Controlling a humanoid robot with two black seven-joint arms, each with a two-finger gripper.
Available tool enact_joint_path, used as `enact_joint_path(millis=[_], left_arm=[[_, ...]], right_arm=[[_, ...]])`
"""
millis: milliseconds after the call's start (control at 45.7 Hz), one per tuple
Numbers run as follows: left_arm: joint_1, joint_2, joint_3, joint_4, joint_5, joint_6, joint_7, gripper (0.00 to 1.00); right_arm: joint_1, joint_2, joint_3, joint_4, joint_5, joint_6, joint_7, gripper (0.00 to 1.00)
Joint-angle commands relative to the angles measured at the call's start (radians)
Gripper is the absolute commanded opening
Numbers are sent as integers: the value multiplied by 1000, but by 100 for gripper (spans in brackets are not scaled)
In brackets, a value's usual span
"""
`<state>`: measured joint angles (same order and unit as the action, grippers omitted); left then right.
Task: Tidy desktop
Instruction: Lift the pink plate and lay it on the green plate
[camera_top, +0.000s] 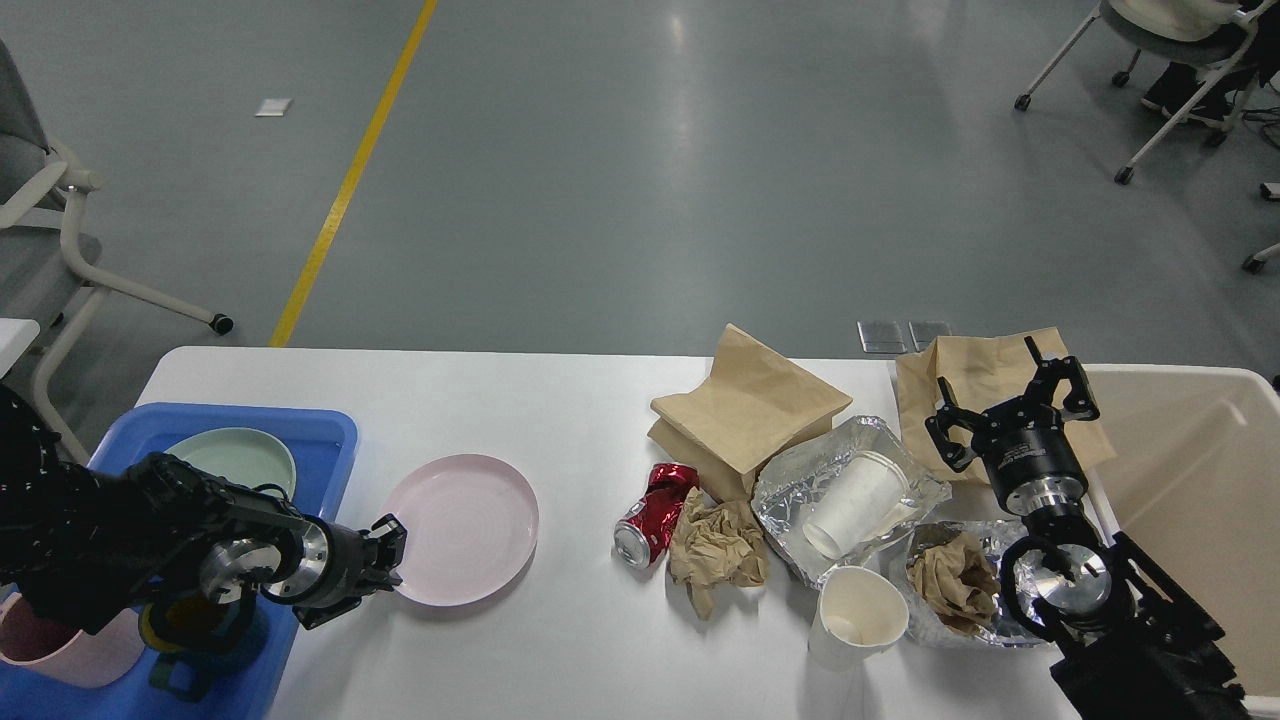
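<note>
Grey workshop flooring with a yellow line stretches beyond the desktop (560, 400), a white table that fills the near half of the scene and carries dishes at its left end and litter at its right. At the left, the robot's left gripper (385, 560) sits at the near-left rim of a pink plate (465, 528), its fingers appearing pinched on the plate's edge, beside a blue tray (330, 440) that already holds a pale green plate (235, 455) and a pink cup (50, 650). The step in hand looks to be moving the pink plate into that tray; the next move would call for a lift clear of the tray wall without letting the plate slip. At the right, the right gripper (1010, 415) hovers with fingers spread wide and empty over a brown paper bag (975, 375), near a foil container (790, 490), paper cups, a crushed red can (655, 510) and a beige bin (1200, 470).
</note>
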<state>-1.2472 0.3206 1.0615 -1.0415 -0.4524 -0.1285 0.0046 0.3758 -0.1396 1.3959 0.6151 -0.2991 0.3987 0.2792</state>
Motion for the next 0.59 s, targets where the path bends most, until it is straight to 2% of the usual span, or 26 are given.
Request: enact_joint_path(millis=[0, 175, 263, 372, 569], left_arm=[[-4, 0, 0, -2, 1, -2, 0, 0], [-20, 15, 5, -20, 3, -6, 2, 0], [-66, 44, 12, -55, 1, -36, 5, 0], [-165, 103, 50, -152, 1, -42, 5, 0], [-460, 179, 182, -377, 4, -51, 5, 0]], right_arm=[[0, 0, 0, 0, 0, -1, 0, 100], [0, 0, 0, 0, 0, 0, 0, 100], [0, 0, 0, 0, 0, 0, 0, 100], [0, 0, 0, 0, 0, 0, 0, 100], [0, 0, 0, 0, 0, 0, 0, 100]])
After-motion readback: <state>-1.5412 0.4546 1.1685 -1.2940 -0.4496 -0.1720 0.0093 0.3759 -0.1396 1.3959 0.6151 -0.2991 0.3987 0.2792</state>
